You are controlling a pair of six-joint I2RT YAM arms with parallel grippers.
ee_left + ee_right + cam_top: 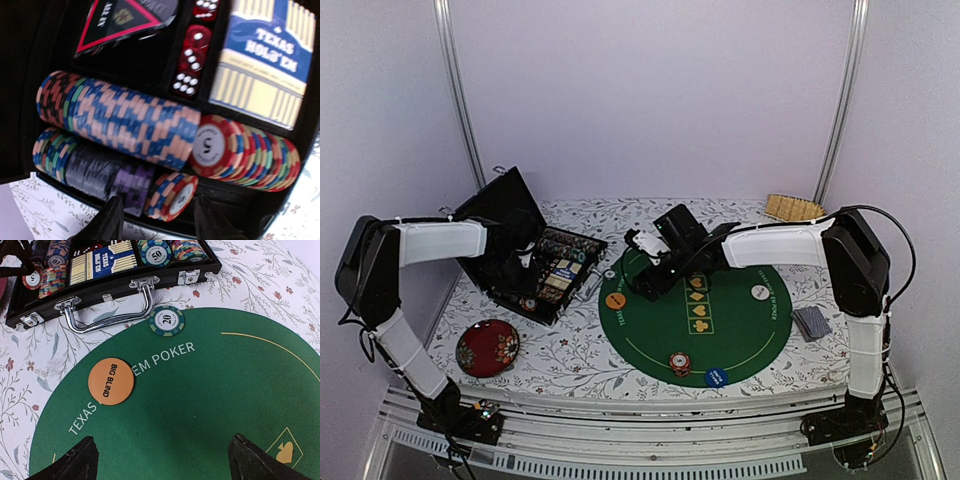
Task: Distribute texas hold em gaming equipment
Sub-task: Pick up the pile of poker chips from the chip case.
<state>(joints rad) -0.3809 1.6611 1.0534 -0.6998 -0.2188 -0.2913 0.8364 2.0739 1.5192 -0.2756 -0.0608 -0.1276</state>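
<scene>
Left gripper (pixel 159 216): my jaws stood about half open inside the case (pixel 505 205) near the table's left edge, flanking a short chip stack (pixel 172 196) by the case wall; a gap showed on one side, so I judged nothing was gripped
Right gripper (pixel 165 465): my jaws gaped wide and empty, hovering over the green mat (pixel 200 405) toward its left edge
Placed on the mat: orange Big Blind disc (pixel 111 380) at the left rim, green 20 chip (pixel 167 320) at the rim beside the case handle, white disc (pixel 760 292) toward the right rim, red chip stack (pixel 680 362) and blue disc (pixel 716 377) at the near rim
Cards (pixel 811 322): face down off the mat, by the table's right edge
Step in hand: I judged I was fetching chips from the case for the mat
Next move: centre the left jaws on the short stack, close squarely, then lift clear without dragging the neighbouring rows
</scene>
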